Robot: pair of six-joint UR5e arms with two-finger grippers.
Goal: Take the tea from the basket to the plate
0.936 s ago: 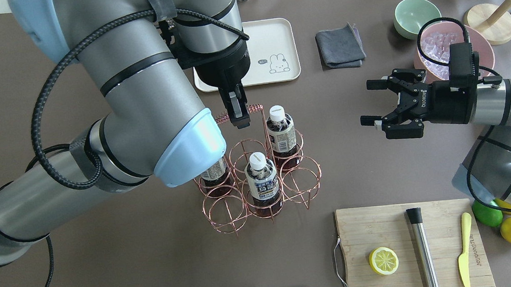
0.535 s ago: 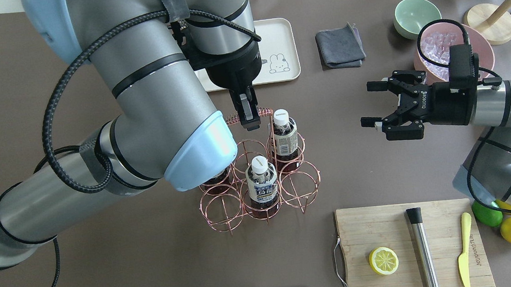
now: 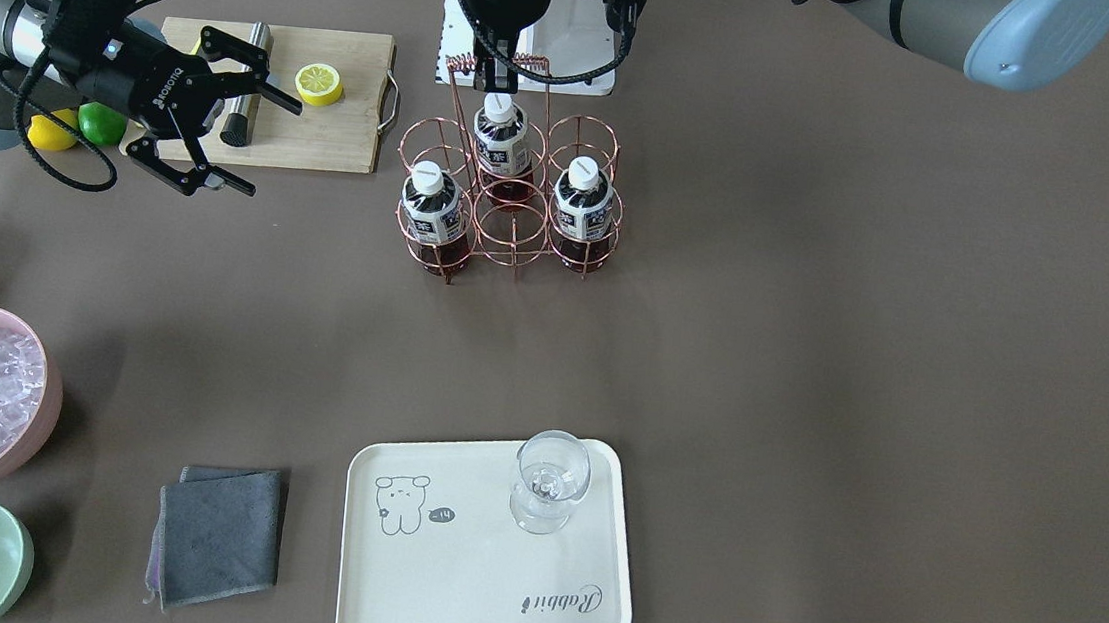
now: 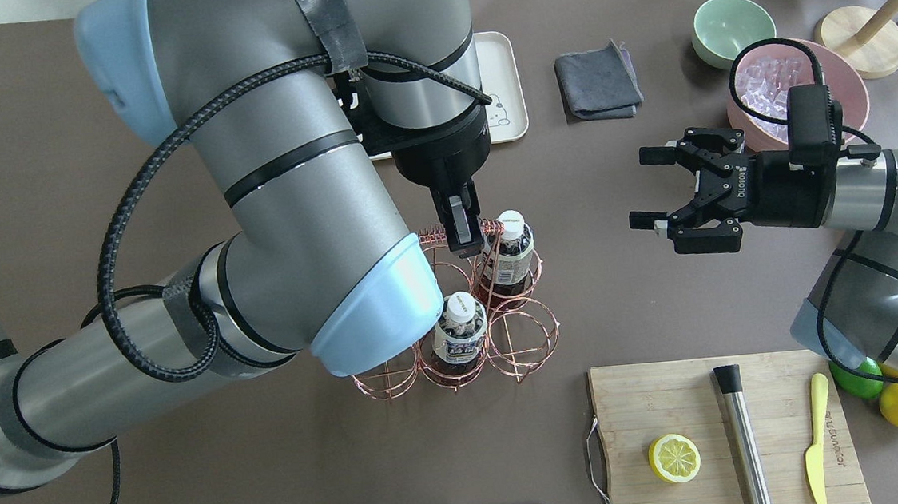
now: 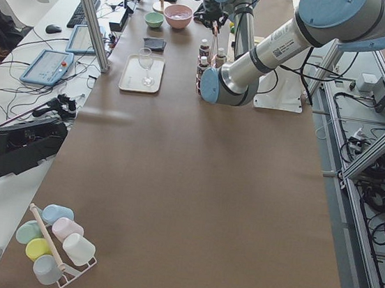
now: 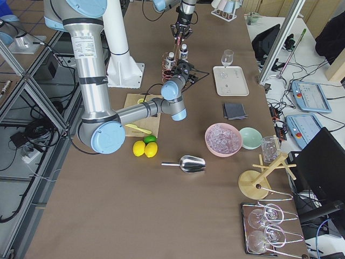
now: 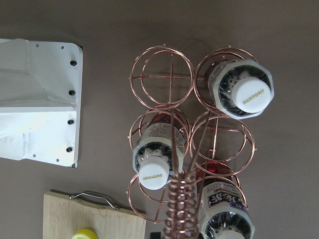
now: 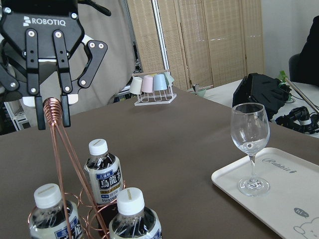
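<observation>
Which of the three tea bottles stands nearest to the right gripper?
The tea bottle in the basket corner far from the robot, on its right; the other two stand farther from the right gripper.

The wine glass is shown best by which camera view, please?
The right wrist view: the wine glass stands close, side-on, upright on the plate. Front-facing sees it from above; side views show it tiny; overhead and left wrist miss it.

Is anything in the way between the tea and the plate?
Nothing visible stands between the tea in the basket and the plate. A glass stands at one end of the plate; the rest is free.
</observation>
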